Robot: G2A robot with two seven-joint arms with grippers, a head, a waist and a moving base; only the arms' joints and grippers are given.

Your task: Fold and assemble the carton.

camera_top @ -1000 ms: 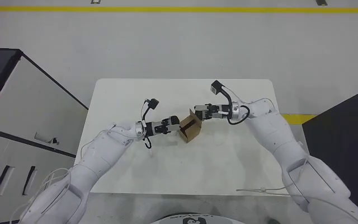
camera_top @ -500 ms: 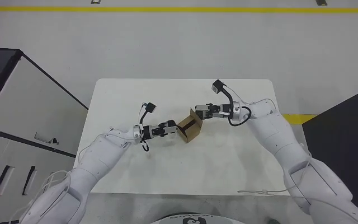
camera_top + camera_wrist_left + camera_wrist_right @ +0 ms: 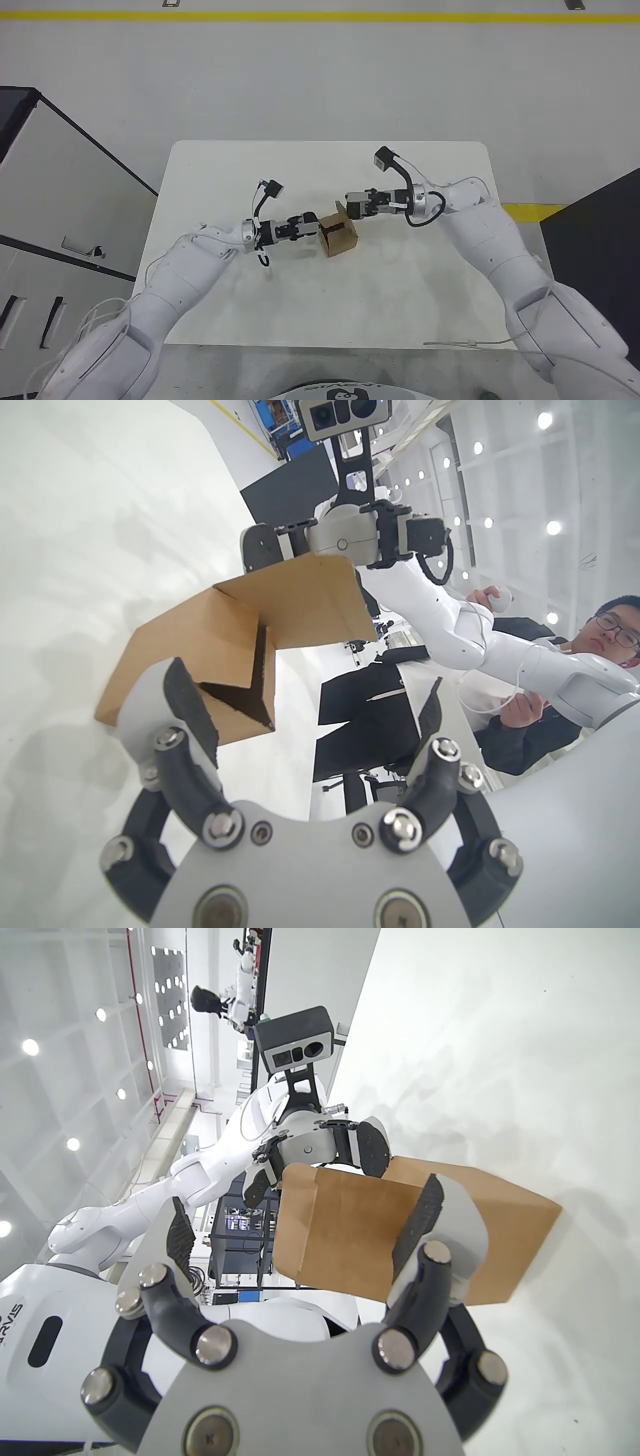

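A small brown carton (image 3: pixel 339 234) stands near the middle of the white table (image 3: pixel 420 290), with one flap (image 3: pixel 310 605) tilted over its partly folded opening. My left gripper (image 3: pixel 311 226) is at the carton's left side, open, one finger (image 3: pixel 192 705) close to the cardboard (image 3: pixel 200 650) and nothing held (image 3: pixel 310 715). My right gripper (image 3: pixel 352 207) is at the carton's upper right, also open (image 3: pixel 300 1233). One of its fingers (image 3: pixel 420 1223) lies against the carton's flap (image 3: pixel 345 1228). Beyond the carton, the left gripper (image 3: pixel 320 1158) faces it.
A dark-edged grey cabinet (image 3: pixel 40 190) stands left of the table and a black panel (image 3: pixel 600 240) stands to the right. The table has open white surface in front of and behind the carton.
The right gripper has hardly moved, and the carton's flap is still raised. The left gripper stays at the carton's left side.
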